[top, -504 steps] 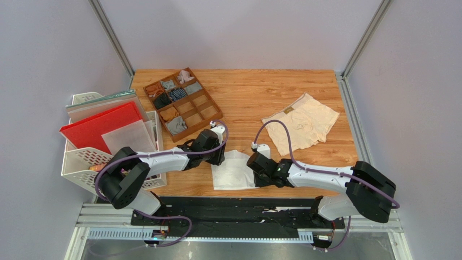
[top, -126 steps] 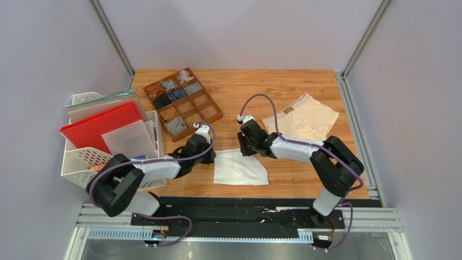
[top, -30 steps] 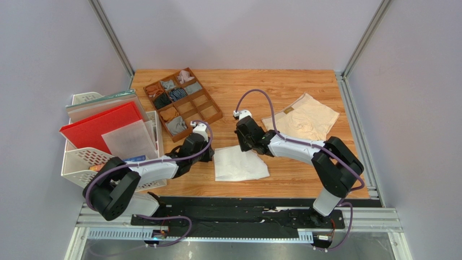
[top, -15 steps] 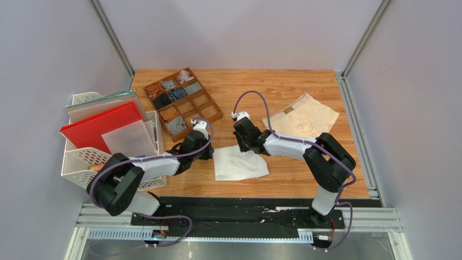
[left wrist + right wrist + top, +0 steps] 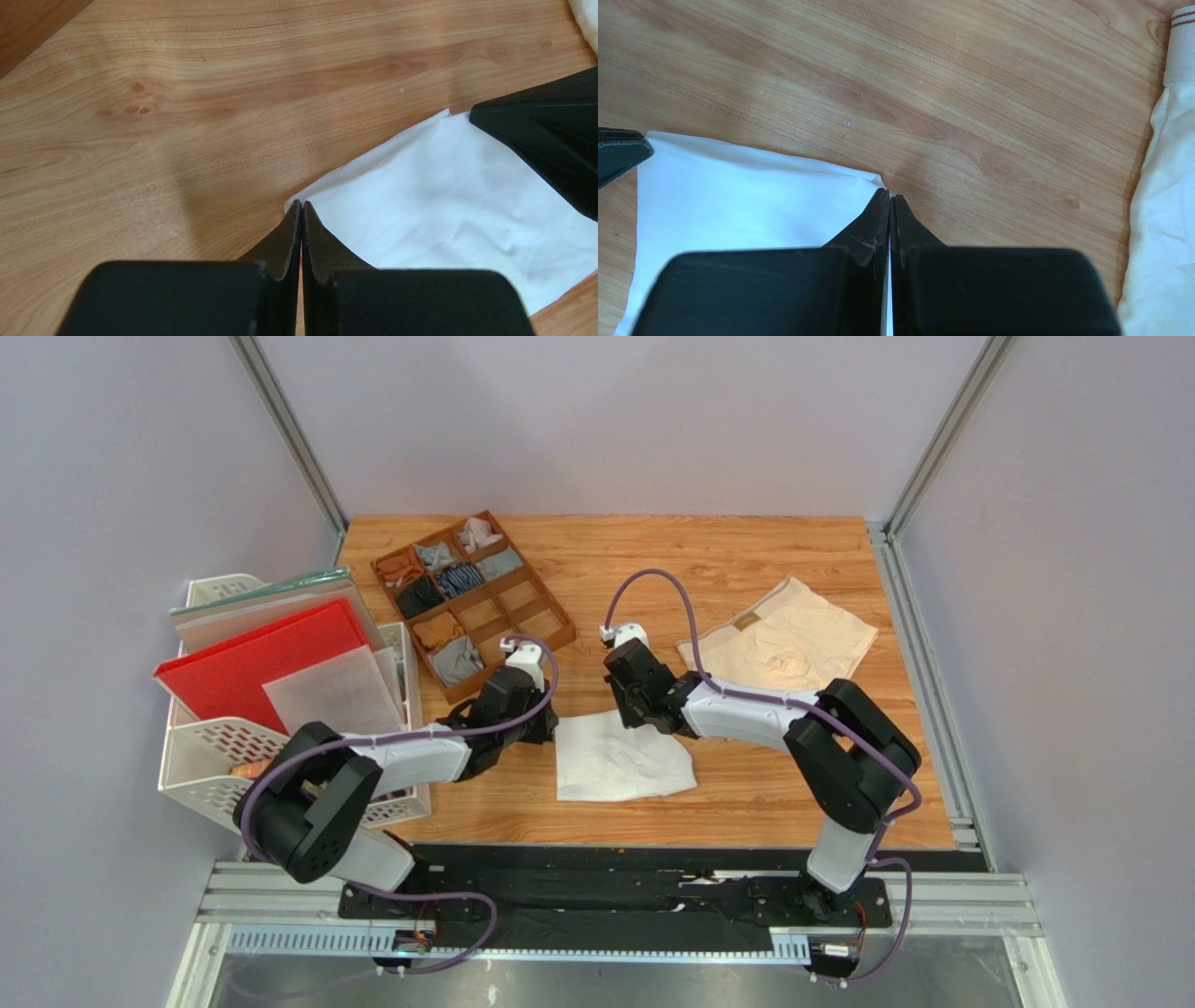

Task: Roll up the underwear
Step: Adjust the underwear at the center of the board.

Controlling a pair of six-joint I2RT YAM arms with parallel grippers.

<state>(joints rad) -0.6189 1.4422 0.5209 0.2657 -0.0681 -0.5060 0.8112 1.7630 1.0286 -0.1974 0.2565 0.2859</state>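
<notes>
The folded white briefs (image 5: pixel 617 760) lie flat on the table (image 5: pixel 673 560), nearest me. My left gripper (image 5: pixel 301 208) is closed at their far left corner and my right gripper (image 5: pixel 889 196) is closed at the far right corner. Whether either has cloth pinched, I cannot tell. Beyond, to the right, the beige briefs (image 5: pixel 786 644) lie spread out. The tray (image 5: pixel 540 623) sits far left.

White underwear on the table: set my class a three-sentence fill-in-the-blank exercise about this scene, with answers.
The left gripper and right gripper each have jaws ___ on a far corner of the white underwear.
The cream underwear lies to the white one's ___.
The divided tray sits nearer the ___ arm.
Answers: shut; right; left.
</notes>
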